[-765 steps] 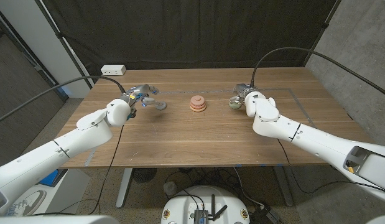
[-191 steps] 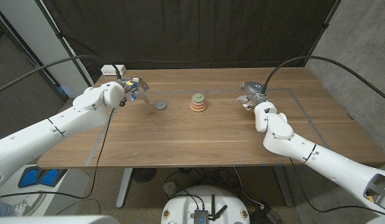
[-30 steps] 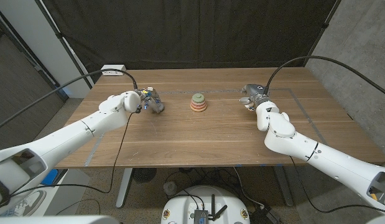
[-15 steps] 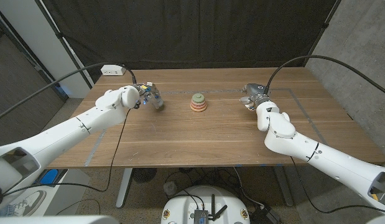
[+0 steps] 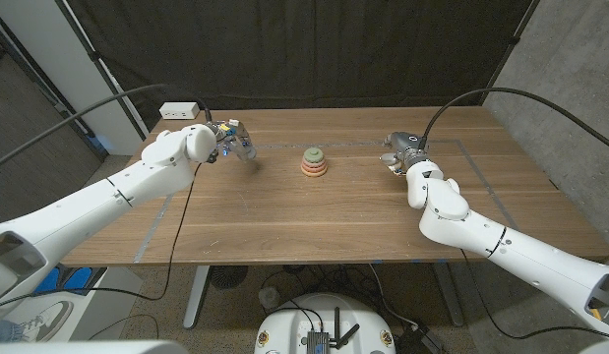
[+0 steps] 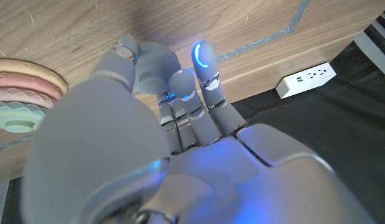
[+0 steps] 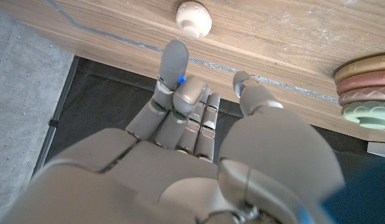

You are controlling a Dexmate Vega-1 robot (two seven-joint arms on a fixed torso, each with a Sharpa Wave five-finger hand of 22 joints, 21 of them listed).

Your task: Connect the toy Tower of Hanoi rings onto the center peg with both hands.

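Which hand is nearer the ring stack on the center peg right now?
Left. The left hand, holding a grey ring, sits slightly closer to the ring stack; the right hand is farther off.

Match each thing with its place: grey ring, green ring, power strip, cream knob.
Things:
1. grey ring
2. green ring
3. power strip
4. cream knob

Places:
a. by the table's far left corner
b. on the table, just past the right hand
c. held by the left hand
d. top of the stack

Pairs: 1-c, 2-d, 3-a, 4-b
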